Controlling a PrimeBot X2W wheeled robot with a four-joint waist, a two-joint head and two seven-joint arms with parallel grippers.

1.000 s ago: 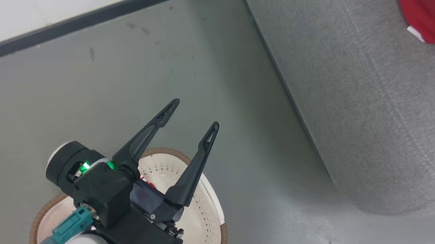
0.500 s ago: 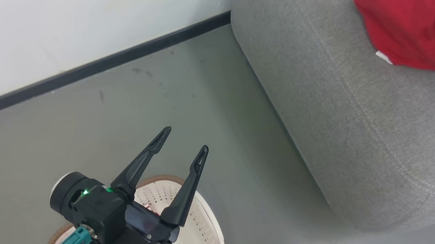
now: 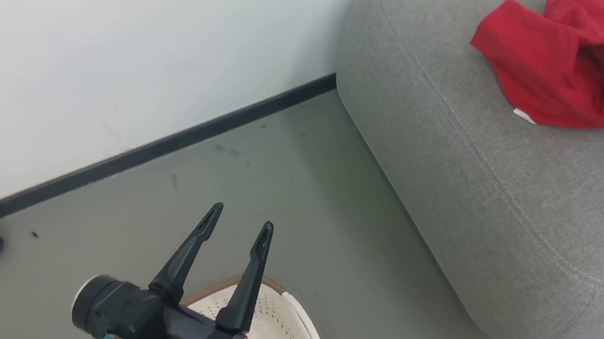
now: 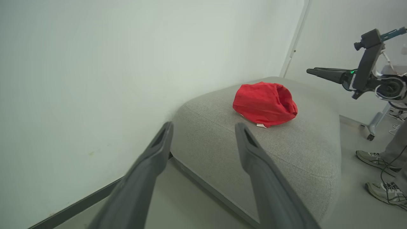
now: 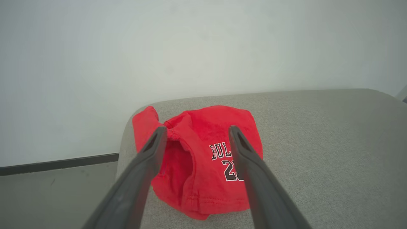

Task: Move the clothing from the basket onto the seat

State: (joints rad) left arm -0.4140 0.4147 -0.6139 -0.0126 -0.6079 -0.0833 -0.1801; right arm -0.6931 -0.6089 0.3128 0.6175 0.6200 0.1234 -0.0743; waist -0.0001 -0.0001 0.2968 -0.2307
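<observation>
Left gripper (image 3: 243, 216) hangs with its two dark fingers spread wide and nothing between them, over the back rim of the cream basket (image 3: 302, 321) on the grey floor (image 3: 292, 183). Inside the basket, a sliver of red and white shows under the gripper's body, too hidden to identify. Right gripper (image 5: 197, 128) is likewise spread and empty, held higher than and back from the red jersey (image 5: 203, 159), which lies crumpled on the grey seat (image 3: 496, 211) near its back corner by the white wall (image 3: 138, 56). Dark white-edged lettering on the jersey reads "ULLS" over "23" from the head camera. A small white tag (image 3: 524, 115) at its hem is unreadable.
</observation>
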